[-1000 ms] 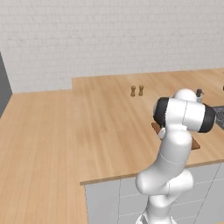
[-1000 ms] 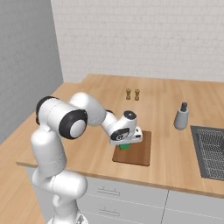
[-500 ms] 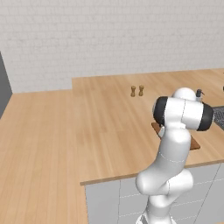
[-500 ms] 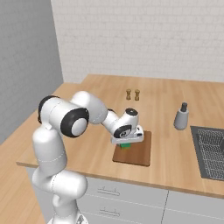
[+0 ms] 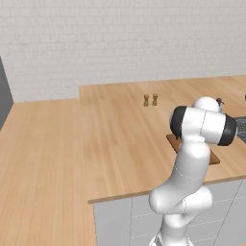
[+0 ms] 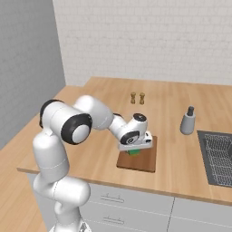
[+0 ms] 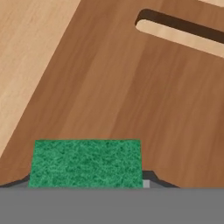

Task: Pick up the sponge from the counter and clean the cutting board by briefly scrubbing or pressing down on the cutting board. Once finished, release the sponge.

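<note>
The arm reaches low over the board (image 6: 138,158), which lies flat on the light-wood bench (image 6: 99,122) close to its front edge. In the right base view the white hand sits just above the far half of the board, and the green sponge (image 6: 132,152) shows directly beneath it, between the hand and the board's surface.

In the hand view the sponge (image 7: 86,163) lies at the bottom of the picture with its bright green face toward the camera, against the dark reddish-brown board (image 7: 131,96). A small dark corner of a fingertip peeks out on each side of the sponge at its lower edge, so the fingers (image 7: 86,186) are clenched on the sponge, one on each side. Whether the sponge actually presses on the wood or hangs just above it cannot be told. The board's slotted handle (image 7: 179,30) shows near the top right of that view, with paler bench wood visible through the slot, and the bench (image 7: 26,52) itself shows beyond the board's edge at the left.

In the left base view the arm's shoulder and elbow cover most of the board (image 5: 173,141); only a corner and a strip of it show beside the arm.

Farther back on the bench stand two small brown shakers (image 6: 137,98) side by side, well apart from the board. A grey bottle (image 6: 187,121) stands to the right, near the sink (image 6: 219,156) with its wire rack.
</note>
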Motion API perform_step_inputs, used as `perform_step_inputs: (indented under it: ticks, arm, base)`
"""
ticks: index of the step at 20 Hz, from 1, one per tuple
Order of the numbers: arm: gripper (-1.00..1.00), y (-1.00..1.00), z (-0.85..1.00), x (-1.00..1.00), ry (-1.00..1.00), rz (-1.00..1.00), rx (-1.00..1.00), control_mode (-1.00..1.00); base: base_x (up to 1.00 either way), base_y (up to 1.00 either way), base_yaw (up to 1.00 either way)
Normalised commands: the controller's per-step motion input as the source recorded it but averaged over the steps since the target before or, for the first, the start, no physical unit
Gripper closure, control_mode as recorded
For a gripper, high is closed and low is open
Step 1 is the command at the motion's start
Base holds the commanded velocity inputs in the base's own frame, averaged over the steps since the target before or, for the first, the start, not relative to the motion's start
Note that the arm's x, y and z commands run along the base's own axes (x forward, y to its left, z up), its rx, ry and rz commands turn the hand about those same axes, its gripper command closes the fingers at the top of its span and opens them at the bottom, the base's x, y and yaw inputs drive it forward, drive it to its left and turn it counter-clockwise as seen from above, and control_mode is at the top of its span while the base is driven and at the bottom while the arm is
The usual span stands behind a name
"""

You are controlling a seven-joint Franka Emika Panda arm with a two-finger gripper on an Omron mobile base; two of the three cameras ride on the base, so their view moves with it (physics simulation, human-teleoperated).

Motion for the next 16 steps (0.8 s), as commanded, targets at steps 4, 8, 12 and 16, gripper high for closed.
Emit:
perform_step_inputs:
  ticks: [4,8,12,16]
  arm:
    - [1.0,-0.59,-0.71,-0.7,0.0,0.0,0.0,-1.0]
    - [1.0,-0.73,-0.64,-0.57,-0.01,0.0,0.0,-1.0]
    - [1.0,-0.88,-0.48,-0.49,-0.01,0.0,0.0,-1.0]
    - [1.0,-0.91,-0.51,-0.52,0.0,0.0,0.0,-1.0]
  base:
    - [0.0,0.0,0.0]
    - [0.0,0.0,0.0]
    - [0.0,0.0,0.0]
    - [0.0,0.0,0.0]
